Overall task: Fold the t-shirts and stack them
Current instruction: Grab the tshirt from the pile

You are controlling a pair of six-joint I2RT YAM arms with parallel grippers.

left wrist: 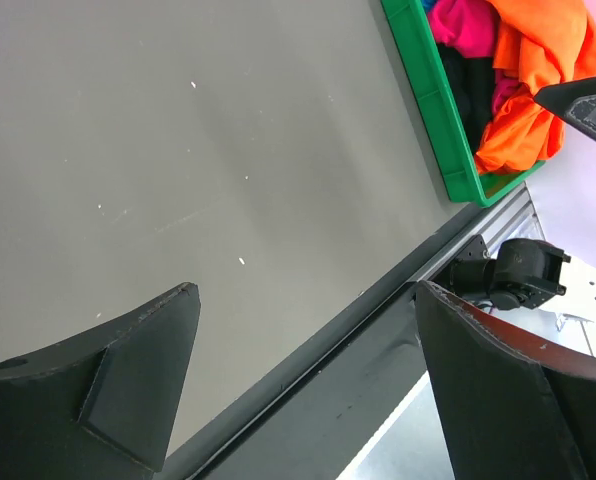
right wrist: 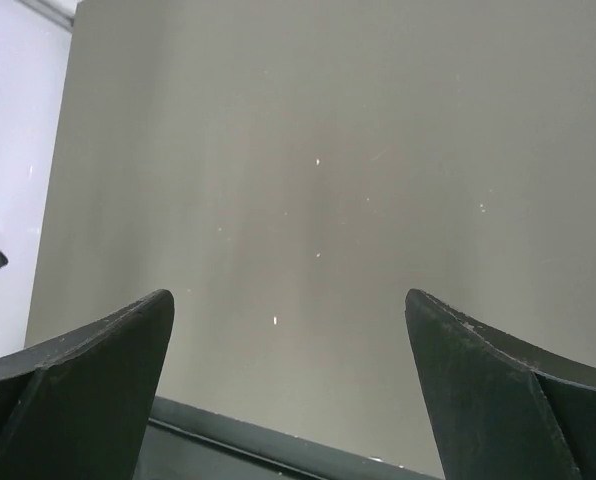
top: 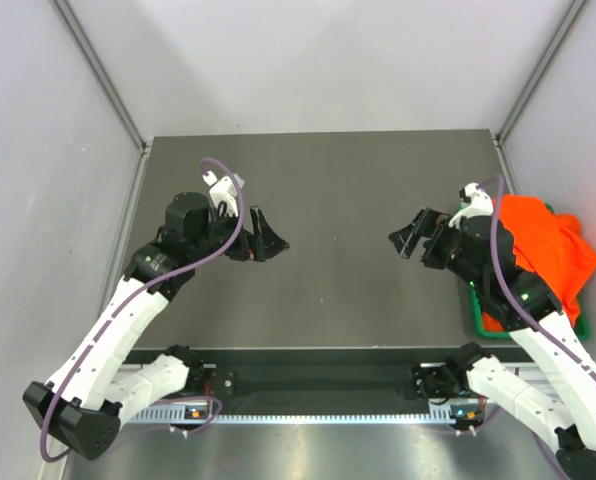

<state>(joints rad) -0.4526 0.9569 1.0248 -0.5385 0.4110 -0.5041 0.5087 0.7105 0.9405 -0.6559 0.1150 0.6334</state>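
Dark grey desk (top: 328,190) with both tools over it. Left tool (top: 270,232) has its jaws wide apart, nothing between them, nothing touched; it sits well left of the green bin (left wrist: 430,110), pointing toward it. Right tool (top: 408,232) also has its jaws spread fully and holds nothing; it is just left of the bin and points away from it. Neither tool's fingertips rest on the desk. In the top view the bin is mostly hidden under the right arm and the cloth, and its two near corners show. In the left wrist view its far end is cut off by the frame. The t-shirts are all in the bin, unfolded and heaped. The orange t-shirt (top: 543,245) lies on top, crumpled, spilling over the bin's right rim. The magenta t-shirt (left wrist: 463,25) is bunched beneath it at the bin's left wall, partly cut off at the frame top. A dark cloth (left wrist: 468,85) is under both; too shadowed to say what it is.
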